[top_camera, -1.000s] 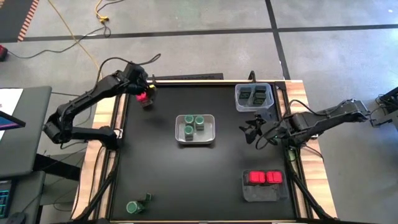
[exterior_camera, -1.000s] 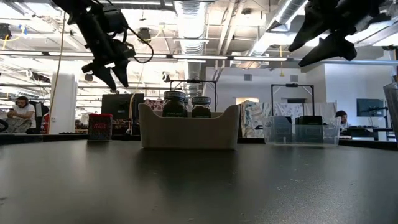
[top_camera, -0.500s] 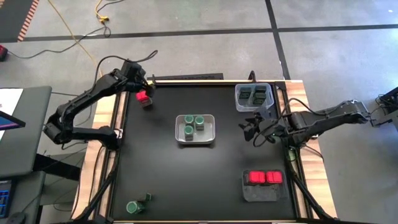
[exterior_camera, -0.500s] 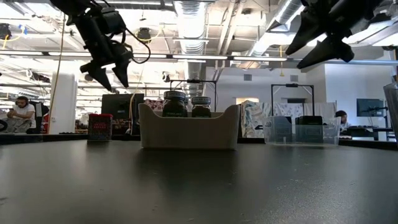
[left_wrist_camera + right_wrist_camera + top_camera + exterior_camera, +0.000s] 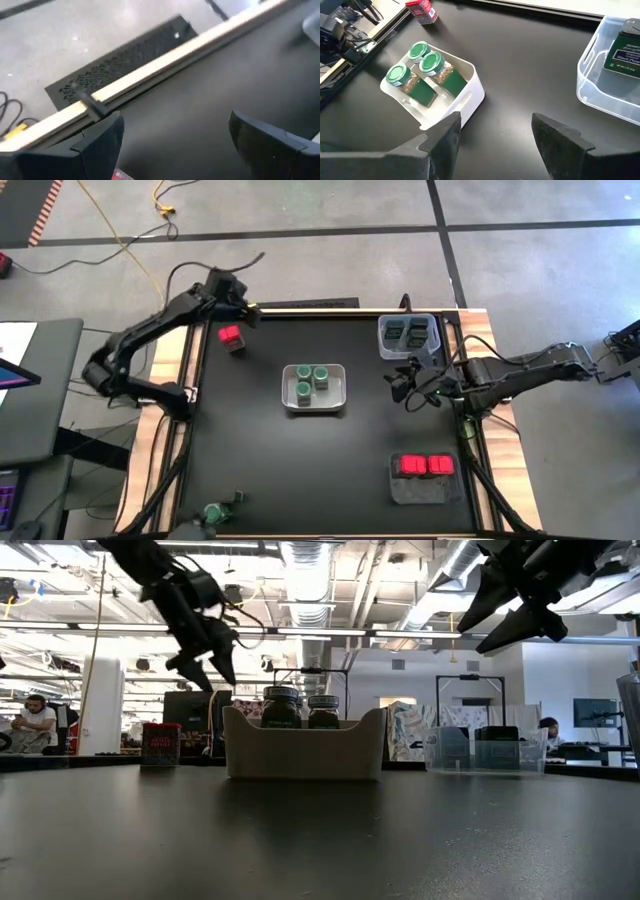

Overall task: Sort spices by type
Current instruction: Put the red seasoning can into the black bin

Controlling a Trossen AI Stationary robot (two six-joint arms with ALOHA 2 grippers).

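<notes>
Room: an open workshop with ceiling ducts and strip lights shows behind the table in the low view; a person sits far off at the left edge.
Surface: a black table (image 5: 300,470) with pale wooden edges fills the middle of the high view.
White tray: the white tray (image 5: 340,388) at frame centre holds 3 green-lidded jars (image 5: 312,380), so jars look grouped there by type.
Clear bin: the clear bin (image 5: 383,340) at upper right holds 3 dark tins (image 5: 409,332) with greenish tops, one on the left and two on the right.
Grey tray: the grey tray (image 5: 420,492) at lower right carries 2 red boxes (image 5: 425,466), touching each other.
Loose red box: 1 red box (image 5: 231,337) stands upright and alone on the table at upper left, well apart from the grey tray where its kind sits; I judge it not yet sorted.
Strays: 1 green-lidded jar (image 5: 213,512) and a small dark tin (image 5: 237,498) sit at the bottom left edge, also unsorted.
Left gripper: the left gripper (image 5: 246,308) hangs above the table's far edge, just beyond the loose red box, fingers spread wide and empty.
Right gripper: the right gripper (image 5: 400,388) hovers between the white tray and the clear bin, fingers partly apart, nothing between them; it seems to wait.
Progress: roughly 8 of 11 containers sit grouped.
</notes>
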